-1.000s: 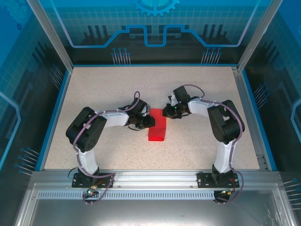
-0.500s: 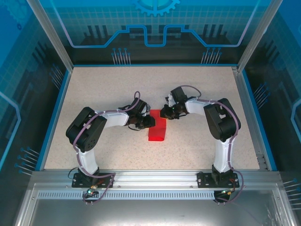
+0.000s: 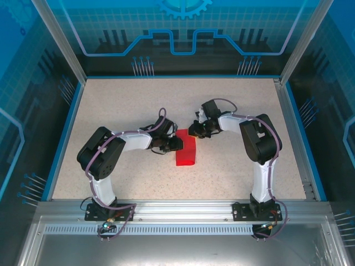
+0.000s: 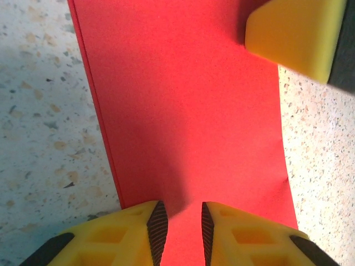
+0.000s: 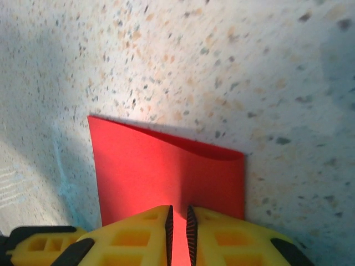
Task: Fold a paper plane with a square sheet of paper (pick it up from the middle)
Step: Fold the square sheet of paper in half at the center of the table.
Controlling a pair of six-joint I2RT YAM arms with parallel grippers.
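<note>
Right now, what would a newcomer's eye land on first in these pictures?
The bright red sheet of paper, folded into a narrow strip, lies in the middle of the speckled table. Both arms bend inward to it: the left tool meets its left edge, and the right tool its far right corner. In the right wrist view the top layer seems to bow up slightly at the far edge.

No words, numbers or brand names could be read anywhere. The one sign-like mark was a light blue gear emblem (image 3: 184, 6) at the top of the back panel (image 3: 183, 61), above a drawn outline of blue lines; it carried no letters.
</note>
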